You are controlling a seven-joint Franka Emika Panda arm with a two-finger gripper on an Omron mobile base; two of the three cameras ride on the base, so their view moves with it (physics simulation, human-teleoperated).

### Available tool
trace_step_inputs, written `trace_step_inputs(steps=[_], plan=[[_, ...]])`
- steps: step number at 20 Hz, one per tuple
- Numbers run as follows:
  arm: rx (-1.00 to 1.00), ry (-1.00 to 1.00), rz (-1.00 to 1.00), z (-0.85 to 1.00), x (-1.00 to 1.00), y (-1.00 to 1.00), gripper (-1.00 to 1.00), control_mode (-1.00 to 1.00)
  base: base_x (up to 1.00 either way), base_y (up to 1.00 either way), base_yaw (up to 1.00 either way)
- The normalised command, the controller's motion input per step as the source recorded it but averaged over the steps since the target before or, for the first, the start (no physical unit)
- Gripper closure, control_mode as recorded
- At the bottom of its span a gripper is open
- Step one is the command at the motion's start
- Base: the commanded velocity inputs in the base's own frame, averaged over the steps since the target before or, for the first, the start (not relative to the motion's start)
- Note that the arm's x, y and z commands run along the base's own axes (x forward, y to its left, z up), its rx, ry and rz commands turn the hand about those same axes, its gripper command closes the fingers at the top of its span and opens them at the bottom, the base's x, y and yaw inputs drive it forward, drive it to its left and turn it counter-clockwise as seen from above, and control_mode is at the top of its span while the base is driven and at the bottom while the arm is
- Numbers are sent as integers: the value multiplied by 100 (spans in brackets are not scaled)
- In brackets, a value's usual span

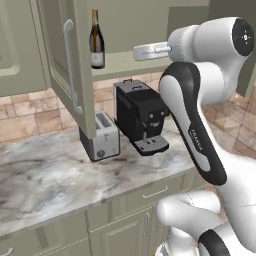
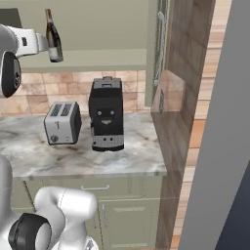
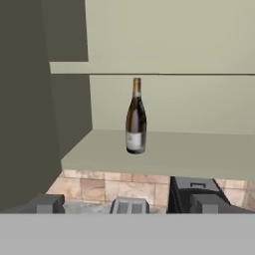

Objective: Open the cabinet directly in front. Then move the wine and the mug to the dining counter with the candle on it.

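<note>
End effector [image 3: 124, 205] fingers stand fully apart and grip nothing; it faces the open cabinet [image 1: 65, 75] from in front, apart from the wine [image 3: 135, 119]. Wine stands upright on the cabinet's lower shelf [image 3: 199, 154], near the shelf's front edge. Below the shelf, a black coffee machine [image 1: 140, 115] and a silver toaster [image 1: 102, 137] sit side by side on the marble bench [image 1: 45, 180], against the tiled wall.

You can read one word: "FRANKA", in small pale letters running along the dark panel of the robot arm [image 1: 200, 145] in the left base view. The pale label on the wine [image 3: 135, 119] is too blurred for you to read.
</note>
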Motion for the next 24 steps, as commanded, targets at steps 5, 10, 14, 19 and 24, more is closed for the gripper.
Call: trace_step_inputs(steps=[5,10,14,19,24], plan=[[0,0,0,-5,39,23,-100,-100,0,0,0],[0,0,0,-12,44,18,-100,-100,0,0,0],[0,0,0,-2,51,3,-100,-100,0,0,0],[0,6,0,0,49,0,-100,-100,0,0,0],[0,5,0,0,16,0,-100,-100,0,0,0]])
